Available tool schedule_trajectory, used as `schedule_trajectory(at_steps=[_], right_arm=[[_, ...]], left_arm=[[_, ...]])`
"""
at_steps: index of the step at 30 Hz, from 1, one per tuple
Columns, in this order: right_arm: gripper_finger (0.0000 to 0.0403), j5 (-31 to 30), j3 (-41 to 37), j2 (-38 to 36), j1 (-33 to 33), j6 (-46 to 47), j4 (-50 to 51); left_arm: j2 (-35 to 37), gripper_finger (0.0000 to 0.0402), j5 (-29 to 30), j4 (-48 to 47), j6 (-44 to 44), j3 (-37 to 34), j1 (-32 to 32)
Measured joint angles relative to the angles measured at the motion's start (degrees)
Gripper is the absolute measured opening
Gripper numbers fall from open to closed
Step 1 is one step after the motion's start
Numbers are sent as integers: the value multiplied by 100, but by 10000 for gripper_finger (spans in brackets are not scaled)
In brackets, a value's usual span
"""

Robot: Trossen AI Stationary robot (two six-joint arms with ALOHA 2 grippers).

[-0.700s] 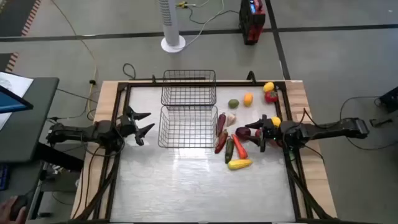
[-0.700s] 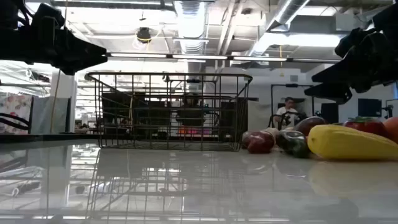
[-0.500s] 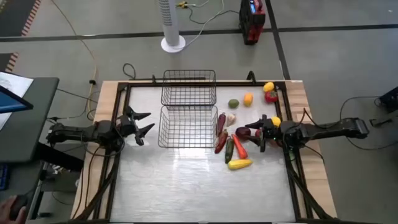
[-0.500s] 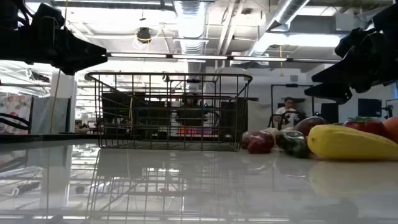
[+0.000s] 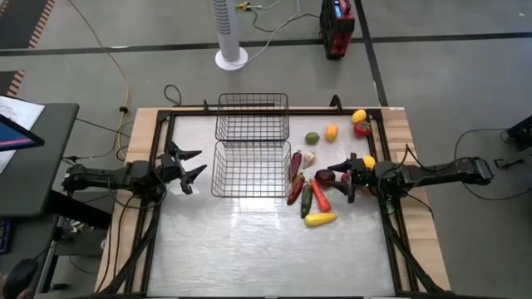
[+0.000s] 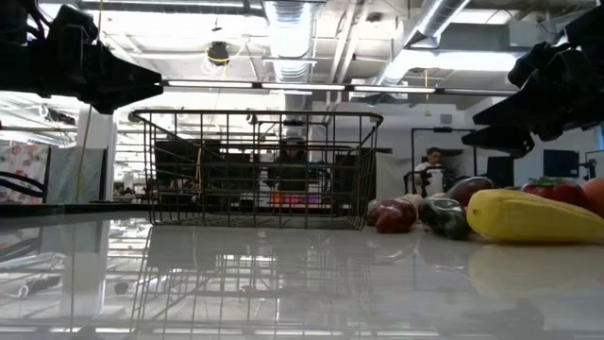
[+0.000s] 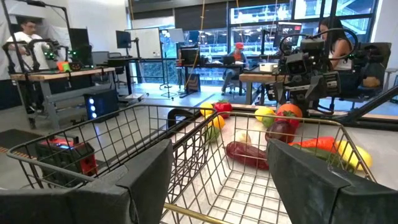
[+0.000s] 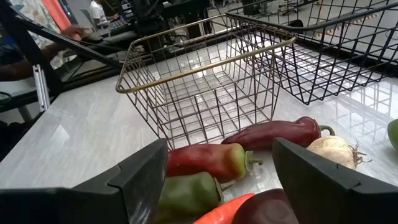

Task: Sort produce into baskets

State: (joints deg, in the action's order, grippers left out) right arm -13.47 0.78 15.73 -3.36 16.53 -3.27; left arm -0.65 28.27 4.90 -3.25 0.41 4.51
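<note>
While both arms hover at mid-frame in the high view, we see the yellow corn (image 5: 321, 219) lowest, at lower centre-right. Above it, the right gripper (image 5: 342, 178), fingers spread and empty, hangs over the clustered carrot (image 5: 320, 196) and red peppers (image 5: 295, 176). At frame left, the left gripper (image 5: 190, 164), likewise released, faces two empty baskets (image 5: 251, 137) at centre. Farthest, upper right, lie round fruits (image 5: 359, 117).

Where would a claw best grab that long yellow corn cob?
Probably across the middle of the long yellow corn cob, coming straight down from above. It lies flat with bare table on its near long side, and open fingers could straddle its narrow width.
</note>
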Motion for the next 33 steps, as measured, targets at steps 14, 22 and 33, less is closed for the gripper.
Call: schedule_trajectory(at_steps=[14, 22, 33], right_arm=[[316, 0, -1, 0, 0, 0, -2], [316, 0, 1, -2, 0, 0, -2], [316, 0, 1, 0, 0, 0, -2]], left_arm=[[0, 249, 0, -1, 0, 0, 0], [0, 249, -1, -2, 0, 0, 0], [0, 249, 0, 0, -441, 1, 0]])
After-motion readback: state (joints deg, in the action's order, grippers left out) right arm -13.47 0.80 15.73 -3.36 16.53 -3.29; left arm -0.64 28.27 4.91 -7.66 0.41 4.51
